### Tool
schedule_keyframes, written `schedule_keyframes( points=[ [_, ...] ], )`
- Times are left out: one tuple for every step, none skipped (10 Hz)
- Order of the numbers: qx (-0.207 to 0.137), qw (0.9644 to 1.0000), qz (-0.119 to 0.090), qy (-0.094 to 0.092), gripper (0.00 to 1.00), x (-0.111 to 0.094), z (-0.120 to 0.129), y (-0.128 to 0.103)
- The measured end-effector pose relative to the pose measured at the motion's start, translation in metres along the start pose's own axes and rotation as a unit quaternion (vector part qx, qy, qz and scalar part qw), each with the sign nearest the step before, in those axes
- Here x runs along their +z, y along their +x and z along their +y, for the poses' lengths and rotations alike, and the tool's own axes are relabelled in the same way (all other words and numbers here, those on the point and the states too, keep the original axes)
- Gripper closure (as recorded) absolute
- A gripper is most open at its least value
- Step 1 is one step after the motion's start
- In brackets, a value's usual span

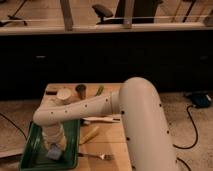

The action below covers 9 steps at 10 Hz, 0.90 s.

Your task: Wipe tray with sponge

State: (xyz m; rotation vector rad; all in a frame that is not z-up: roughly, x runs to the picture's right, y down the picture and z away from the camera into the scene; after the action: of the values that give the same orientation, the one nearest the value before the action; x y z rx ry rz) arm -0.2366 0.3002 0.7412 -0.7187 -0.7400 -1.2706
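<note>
On my wooden table (116, 146): fork (95, 156) at the near edge, yellow banana-looking thing (90, 135) just behind it, dark cup (80, 90) at the back — blue box (202, 99) on the floor.

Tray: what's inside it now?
The sponge, near the front end, with the hand right above it. The arm hides the tray floor behind the hand; whatever lies there cannot be seen.
</note>
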Motion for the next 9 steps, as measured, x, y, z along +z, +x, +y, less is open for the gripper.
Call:
schedule_keyframes(
  points=[
    [0.012, 0.9999, 0.004, 0.005, 1.0, -0.004, 0.007, 0.007],
    [0.019, 0.9997, 0.008, 0.009, 1.0, -0.006, 0.008, 0.012],
    [0.024, 0.9996, 0.011, 0.013, 1.0, -0.009, 0.006, 0.02],
    [0.027, 0.9994, 0.014, 0.017, 1.0, -0.012, 0.005, 0.028],
    [0.027, 0.9994, 0.015, 0.013, 1.0, -0.014, 0.002, 0.039],
    [0.026, 0.9994, 0.016, 0.015, 1.0, -0.016, -0.005, 0.046],
    [0.023, 0.9995, 0.016, 0.012, 1.0, -0.017, -0.011, 0.052],
    [0.021, 0.9996, 0.016, 0.009, 1.0, -0.018, -0.018, 0.059],
    [0.015, 0.9997, 0.016, 0.008, 1.0, -0.018, -0.029, 0.062]
  ],
)
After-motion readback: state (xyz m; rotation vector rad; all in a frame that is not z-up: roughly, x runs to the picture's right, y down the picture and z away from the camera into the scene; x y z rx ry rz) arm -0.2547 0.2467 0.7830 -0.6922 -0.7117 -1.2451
